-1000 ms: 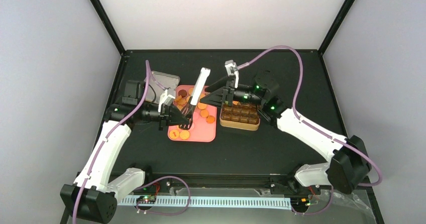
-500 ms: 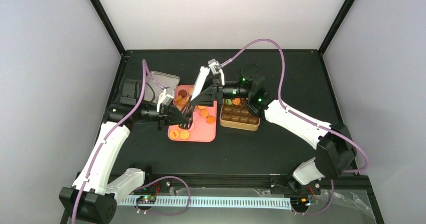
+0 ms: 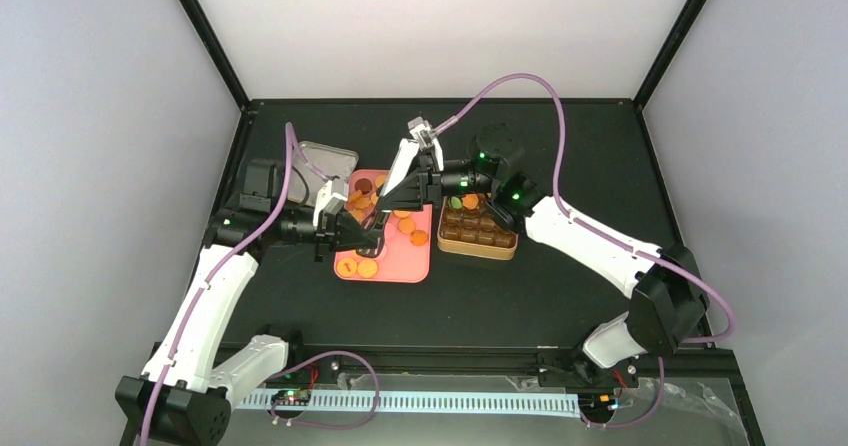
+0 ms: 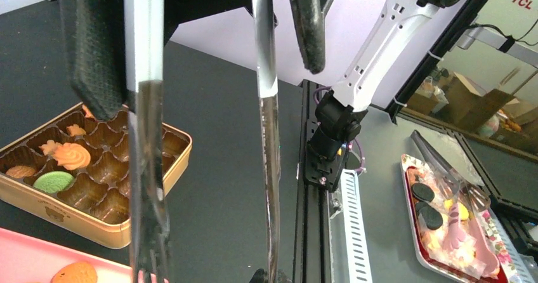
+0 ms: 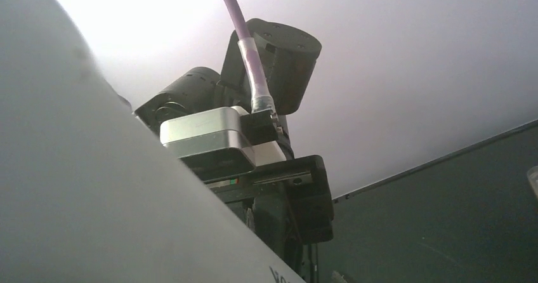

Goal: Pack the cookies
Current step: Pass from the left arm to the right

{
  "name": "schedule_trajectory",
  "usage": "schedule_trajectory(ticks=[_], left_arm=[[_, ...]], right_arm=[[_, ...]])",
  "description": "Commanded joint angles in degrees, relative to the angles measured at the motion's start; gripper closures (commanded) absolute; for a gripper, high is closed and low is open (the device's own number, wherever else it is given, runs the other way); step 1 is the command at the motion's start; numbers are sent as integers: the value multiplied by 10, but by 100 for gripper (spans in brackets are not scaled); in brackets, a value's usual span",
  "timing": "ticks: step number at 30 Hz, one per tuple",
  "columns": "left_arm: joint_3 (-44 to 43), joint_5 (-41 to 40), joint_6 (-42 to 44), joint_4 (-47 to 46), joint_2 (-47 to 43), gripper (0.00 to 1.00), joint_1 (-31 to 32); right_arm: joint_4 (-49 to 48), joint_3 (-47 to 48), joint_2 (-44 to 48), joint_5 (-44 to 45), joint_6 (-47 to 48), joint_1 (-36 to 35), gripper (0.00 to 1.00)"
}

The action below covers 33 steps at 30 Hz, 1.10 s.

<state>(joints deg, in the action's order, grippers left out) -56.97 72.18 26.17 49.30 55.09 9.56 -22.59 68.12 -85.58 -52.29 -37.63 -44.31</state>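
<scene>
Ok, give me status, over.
Left gripper shut on the tongs. Right gripper at the tongs' handle, grip unclear. Cookies mostly on pink tray, few in gold tin.

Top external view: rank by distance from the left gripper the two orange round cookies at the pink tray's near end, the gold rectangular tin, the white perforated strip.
1. Orange round cookies, just near-side of the left gripper.
2. Gold rectangular tin, to its right.
3. White perforated strip, table's near edge.

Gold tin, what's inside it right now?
The gold tin holds brown cups, most visible ones empty. A green cookie, an orange swirl cookie and a few smaller ones sit at one end. The tongs cross in front, hiding some cups.
</scene>
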Motion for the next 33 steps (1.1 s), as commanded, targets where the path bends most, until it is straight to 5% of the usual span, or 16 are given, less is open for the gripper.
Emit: schedule_trajectory(ticks=[1, 11, 15, 19, 33], left_arm=[[-24, -12, 40, 26, -3, 98, 1], [-37, -17, 122, 101, 8, 98, 1], [-45, -23, 146, 126, 11, 98, 1], [-44, -26, 152, 131, 11, 98, 2], [-36, -98, 89, 50, -5, 98, 1]], right_arm=[[8, 31, 1, -69, 15, -2, 51], [49, 79, -22, -134, 29, 0, 52], [102, 96, -26, -144, 65, 1, 41], [149, 107, -25, -138, 103, 1, 40], [257, 116, 1, -38, 182, 0, 65]])
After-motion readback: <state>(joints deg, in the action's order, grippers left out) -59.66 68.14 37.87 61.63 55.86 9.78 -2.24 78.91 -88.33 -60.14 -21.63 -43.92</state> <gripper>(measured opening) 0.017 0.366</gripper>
